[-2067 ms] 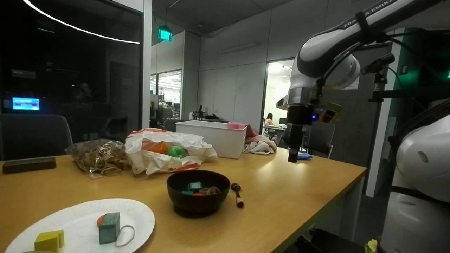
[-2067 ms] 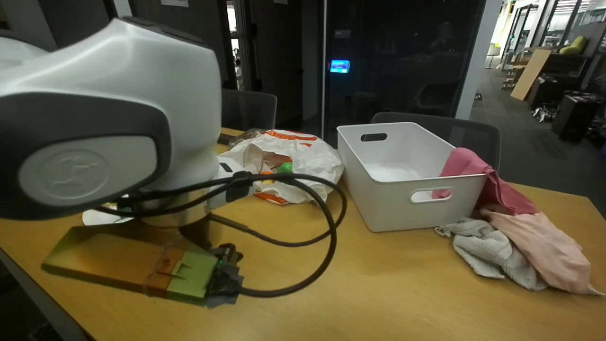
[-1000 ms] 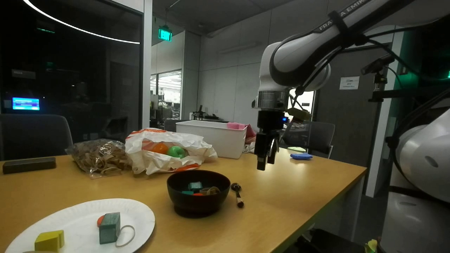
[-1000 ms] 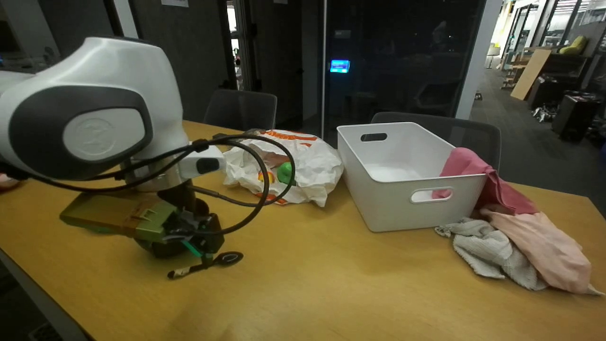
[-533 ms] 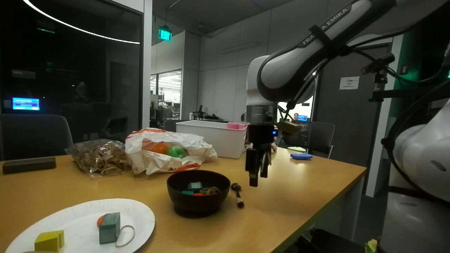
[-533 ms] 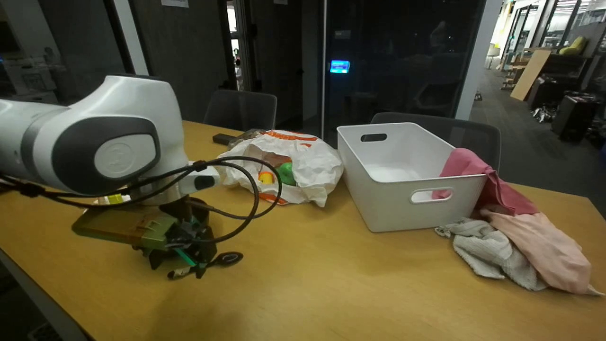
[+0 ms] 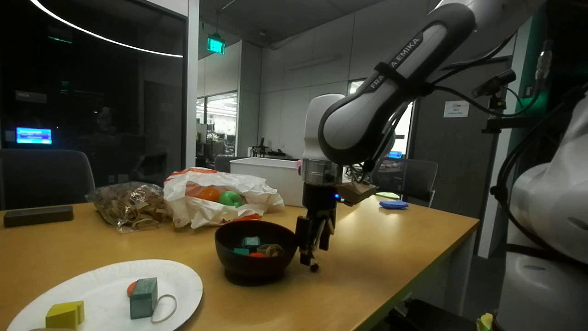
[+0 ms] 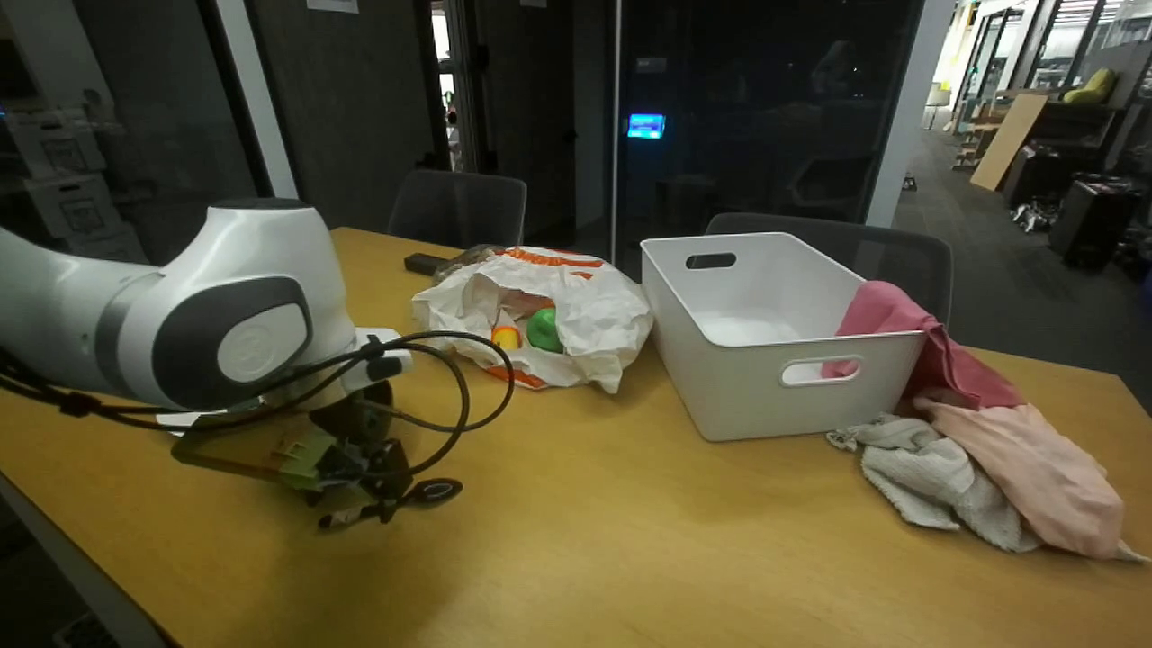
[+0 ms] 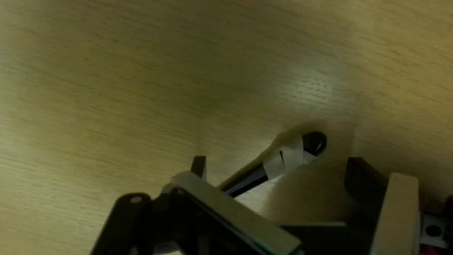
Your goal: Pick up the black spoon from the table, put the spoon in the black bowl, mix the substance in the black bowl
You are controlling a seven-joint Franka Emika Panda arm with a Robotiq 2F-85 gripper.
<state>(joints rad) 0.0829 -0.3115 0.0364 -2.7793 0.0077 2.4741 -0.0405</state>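
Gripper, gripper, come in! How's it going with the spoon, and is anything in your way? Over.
Gripper open, low over the black spoon. Not gripped, lying on the table. Possible snag: black bowl close alongside, maybe touching.

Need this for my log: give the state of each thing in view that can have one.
gripper: open, holding nothing
spoon: on the table, ungripped
bowl: upright, holding teal, orange and tan pieces
plate: lying flat, bearing blocks
white bag: crumpled, mouth open
clear bag: filled; sealed or not, cannot tell
bin: upright, lidless
pink cloth: draped over the bin's rim
grey cloth: crumpled
peach cloth: lying loose
screen: lit
exit sign: lit
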